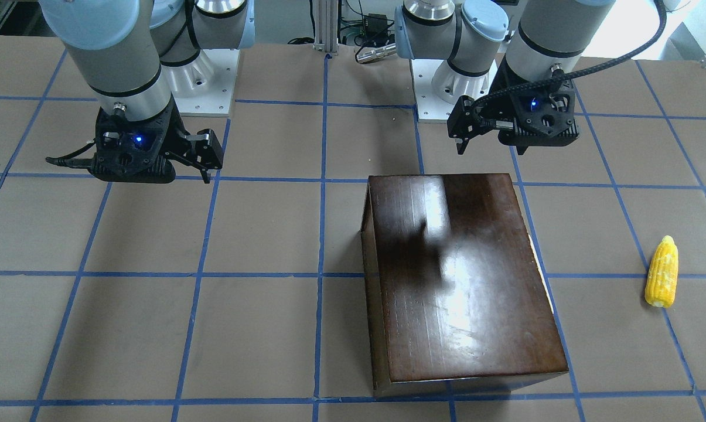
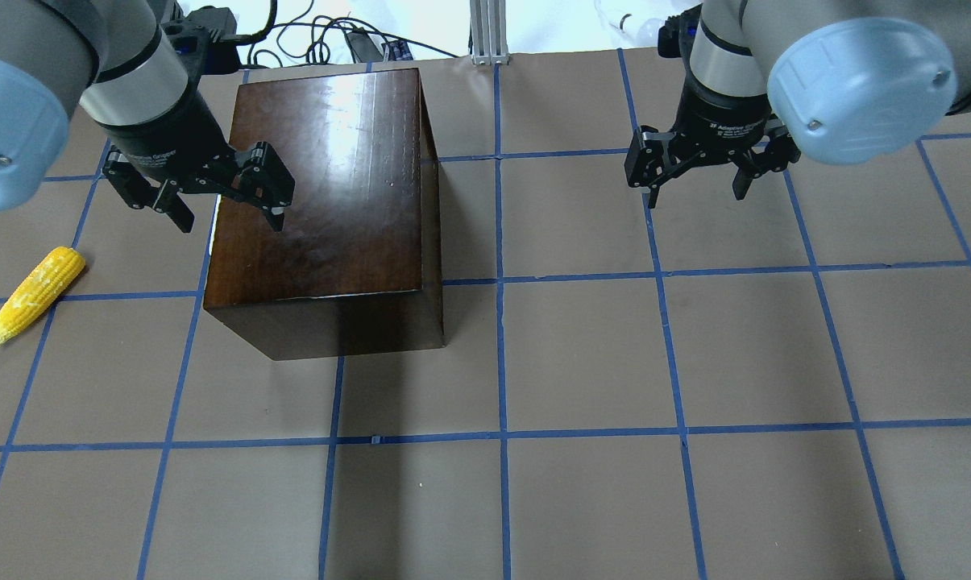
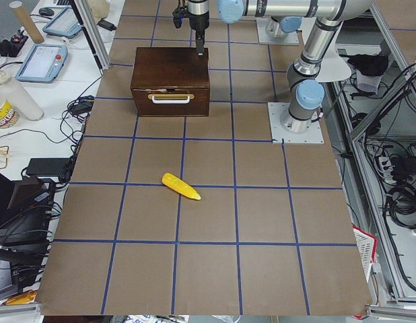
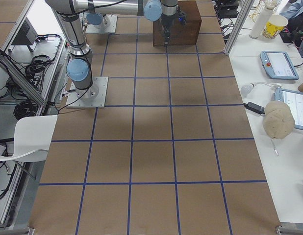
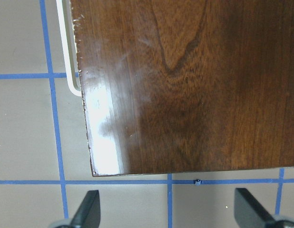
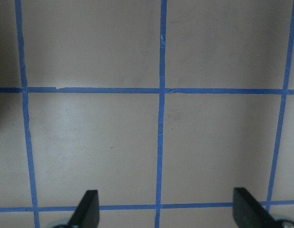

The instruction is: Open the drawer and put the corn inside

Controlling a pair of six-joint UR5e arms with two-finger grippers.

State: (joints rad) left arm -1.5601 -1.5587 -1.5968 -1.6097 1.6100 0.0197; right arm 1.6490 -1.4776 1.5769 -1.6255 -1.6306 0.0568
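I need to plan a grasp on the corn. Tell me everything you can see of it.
The corn is a yellow cob with rows of kernels, plastic-looking, tapering to a paler tip. It lies flat on the table, across a blue tape line, on the robot's left of the dark wooden box and well apart from it. Only the table touches it.

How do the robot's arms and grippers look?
The left arm and right arm are silver-grey tubes with pale blue joint caps. The left gripper and right gripper are black, two-fingered, with white lettering. A black braided cable runs to the left wrist.
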